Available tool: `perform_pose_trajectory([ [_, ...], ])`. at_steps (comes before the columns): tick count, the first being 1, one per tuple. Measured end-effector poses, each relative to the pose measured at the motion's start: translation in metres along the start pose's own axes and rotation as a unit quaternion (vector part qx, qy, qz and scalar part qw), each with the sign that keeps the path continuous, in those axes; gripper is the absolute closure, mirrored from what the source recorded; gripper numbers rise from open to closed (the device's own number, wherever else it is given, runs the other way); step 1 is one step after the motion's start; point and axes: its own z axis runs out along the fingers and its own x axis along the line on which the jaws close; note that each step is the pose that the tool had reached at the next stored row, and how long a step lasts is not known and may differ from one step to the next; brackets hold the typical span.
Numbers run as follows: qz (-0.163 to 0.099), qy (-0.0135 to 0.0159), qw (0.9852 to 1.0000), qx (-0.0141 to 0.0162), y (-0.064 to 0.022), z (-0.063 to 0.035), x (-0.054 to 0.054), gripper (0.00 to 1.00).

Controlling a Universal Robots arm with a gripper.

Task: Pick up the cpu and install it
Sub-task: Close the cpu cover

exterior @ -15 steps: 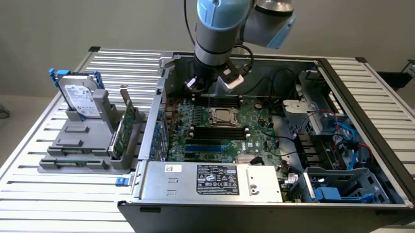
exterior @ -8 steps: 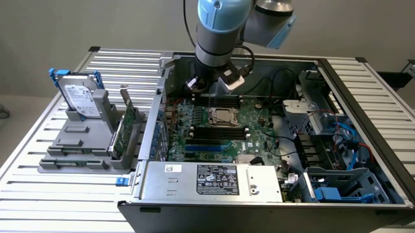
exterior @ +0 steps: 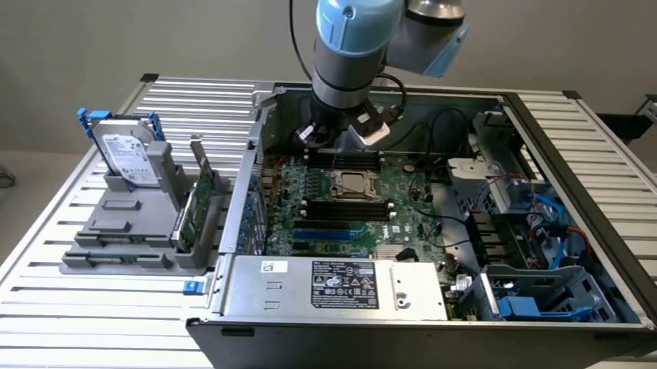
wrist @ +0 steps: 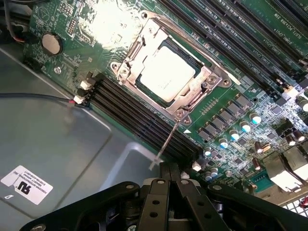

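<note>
One cpu lies flat inside the socket on the green motherboard, its pale metal top facing up and the metal frame around its edges. Black memory slots run along both sides of the socket. The gripper hangs above the board, near the socket but apart from it, its fingers pressed together with nothing between them. In the exterior view the arm reaches down into the open computer case. Outside the case, at the exterior view's left, a hard drive stands upright in a grey holder on the slatted table.
</note>
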Motion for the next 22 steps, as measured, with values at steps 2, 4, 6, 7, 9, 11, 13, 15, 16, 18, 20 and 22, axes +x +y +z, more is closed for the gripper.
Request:
perform_pose_trajectory([
  [2, 0.001, 0.0016, 1.0, 0.0012, 0.0014, -0.0006, 0.0, 0.89],
  [4, 0.003, 0.0034, 1.0, 0.0016, 0.0022, -0.001, 0.0, 0.89],
  [6, 0.009, 0.0058, 0.9999, 0.0005, 0.0025, -0.0011, 0.0, 0.89],
  [7, 0.013, 0.0076, 0.9999, -0.0004, 0.0027, -0.0007, -0.001, 0.89],
  [9, 0.021, 0.011, 0.9997, -0.0025, 0.0038, 0.0011, -0.001, 0.89],
  [11, 0.027, 0.0136, 0.9995, -0.0041, 0.0055, 0.0041, -0.002, 0.89],
  [13, 0.029, 0.0145, 0.9995, -0.0046, 0.0069, 0.0074, -0.003, 0.89],
  [15, 0.03, 0.0146, 0.9994, -0.0047, 0.0082, 0.0106, -0.004, 0.89],
  [16, 0.03, 0.0147, 0.9994, -0.0046, 0.0089, 0.0121, -0.004, 0.89],
  [18, 0.03, 0.0147, 0.9994, -0.0047, 0.01, 0.0146, -0.005, 0.89],
  [20, 0.03, 0.0151, 0.9994, -0.005, 0.0111, 0.0168, -0.006, 0.89],
  [22, 0.03, 0.0157, 0.9994, -0.0054, 0.0122, 0.0192, -0.006, 0.89],
])
